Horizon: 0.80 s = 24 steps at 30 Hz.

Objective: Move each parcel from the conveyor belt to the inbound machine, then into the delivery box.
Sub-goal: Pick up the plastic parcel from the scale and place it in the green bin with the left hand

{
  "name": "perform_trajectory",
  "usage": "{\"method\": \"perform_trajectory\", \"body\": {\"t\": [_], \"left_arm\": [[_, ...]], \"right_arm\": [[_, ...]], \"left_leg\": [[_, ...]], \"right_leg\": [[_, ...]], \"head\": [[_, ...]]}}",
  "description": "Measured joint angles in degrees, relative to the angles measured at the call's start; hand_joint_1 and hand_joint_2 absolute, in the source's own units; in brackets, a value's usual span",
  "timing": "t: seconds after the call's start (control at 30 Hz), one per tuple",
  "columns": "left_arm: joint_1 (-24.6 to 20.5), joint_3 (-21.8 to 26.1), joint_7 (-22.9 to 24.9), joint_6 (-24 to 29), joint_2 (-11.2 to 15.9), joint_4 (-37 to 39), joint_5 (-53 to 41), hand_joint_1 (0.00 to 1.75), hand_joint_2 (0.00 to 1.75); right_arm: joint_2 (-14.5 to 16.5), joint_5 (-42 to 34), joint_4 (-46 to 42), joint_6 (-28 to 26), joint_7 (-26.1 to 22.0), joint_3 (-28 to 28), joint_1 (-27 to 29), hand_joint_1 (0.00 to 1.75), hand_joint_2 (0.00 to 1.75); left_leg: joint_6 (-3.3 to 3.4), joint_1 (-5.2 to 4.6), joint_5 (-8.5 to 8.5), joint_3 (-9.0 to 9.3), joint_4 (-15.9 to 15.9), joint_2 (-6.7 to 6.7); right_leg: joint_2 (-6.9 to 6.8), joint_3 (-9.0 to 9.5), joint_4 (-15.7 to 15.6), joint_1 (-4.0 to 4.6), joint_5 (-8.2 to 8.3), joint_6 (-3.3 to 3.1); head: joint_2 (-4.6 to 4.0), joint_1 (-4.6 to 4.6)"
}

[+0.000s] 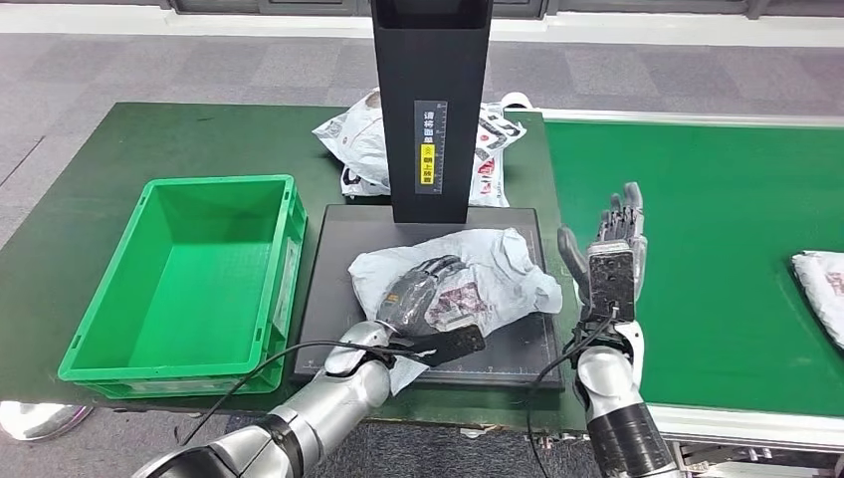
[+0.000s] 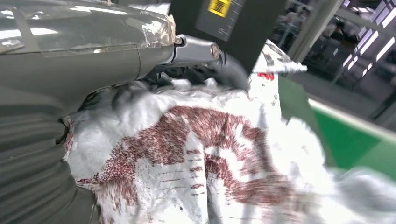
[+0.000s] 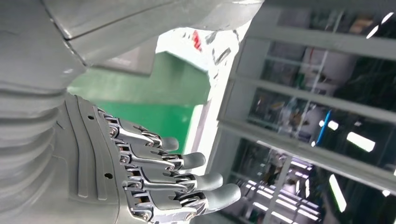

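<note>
Nearest, at about 7 o'clock in the head view, the silver left arm comes in and its left hand (image 1: 426,295) lies on the parcel (image 1: 498,264), a crumpled white plastic bag with a dark red print. The dark fingers (image 1: 438,267) are curved over the top of the bag and press on it; in the left wrist view the grey thumb (image 2: 201,50) also lies against the white film (image 2: 196,154). Whether the bag is really gripped or only touched from above I cannot tell.

The parcel rests on the black flat platform (image 1: 328,299) of the inbound machine, near the middle of the picture. At 9 o'clock from it, just beside the platform, stands the green delivery box (image 1: 90,339) on the dark green tabletop (image 1: 90,159).

At about 5 o'clock the right arm rises, and the right hand (image 1: 609,254) is held upright above the edge of the conveyor belt (image 1: 717,219), apart from everything. Its fingers (image 3: 187,161) are straight, a little apart, and they hold nothing.

At 3 o'clock, on the green belt, another white parcel (image 1: 821,281) lies, cut by the picture's edge.

Farther, at 12 o'clock, the black column (image 1: 431,110) of the machine stands at the back of the platform, with a strip of yellow and white labels on its front. Behind it more white bags (image 1: 360,139) with red and black print lie on the tabletop.
</note>
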Motion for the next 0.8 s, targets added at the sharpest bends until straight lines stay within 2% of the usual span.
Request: {"method": "perform_trajectory", "body": {"t": [0.17,0.57,0.63,0.73,0.8], "left_arm": [[-1.9,-3.0,1.6,0.7,0.2,1.8,-2.6,1.75,1.75],[-2.7,-3.1,0.6,2.5,0.7,2.3,-2.3,1.75,1.75],[-2.8,-1.6,-1.0,4.9,1.0,2.1,-0.2,1.75,1.75],[-2.9,5.1,-7.4,10.6,1.9,-1.8,7.0,1.75,1.75],[-3.0,7.5,-9.0,13.1,2.5,-4.9,8.0,1.75,1.75]], "right_arm": [[-0.5,2.6,-1.7,0.3,1.0,-0.8,2.2,0.0,1.75],[-0.2,5.2,-2.7,1.2,2.2,-0.9,3.4,0.0,1.75],[0.4,4.6,-2.7,1.8,2.2,-0.9,3.8,0.0,1.75],[2.4,3.4,-2.7,0.3,0.5,-0.8,5.1,0.0,1.75],[2.9,3.0,-2.7,-0.4,0.1,-0.8,5.3,0.0,1.75]], "left_leg": [[0.01,0.01,-0.01,0.01,0.0,0.01],[-0.01,0.03,0.01,0.02,0.0,0.01],[-0.03,0.03,0.02,0.02,0.0,0.02],[-0.04,0.03,0.03,-0.01,0.0,0.01],[-0.04,0.03,0.03,-0.01,0.0,0.02]], "right_leg": [[0.0,0.0,0.0,0.01,-0.01,0.0],[0.01,-0.01,0.0,0.04,-0.01,-0.01],[0.02,-0.01,0.0,0.04,-0.01,-0.01],[0.01,-0.02,0.1,0.04,-0.01,-0.01],[0.01,-0.02,0.1,0.03,-0.01,-0.01]], "head": [[0.0,0.0],[0.0,0.0],[0.0,0.0],[0.0,0.0],[0.0,0.0]]}}
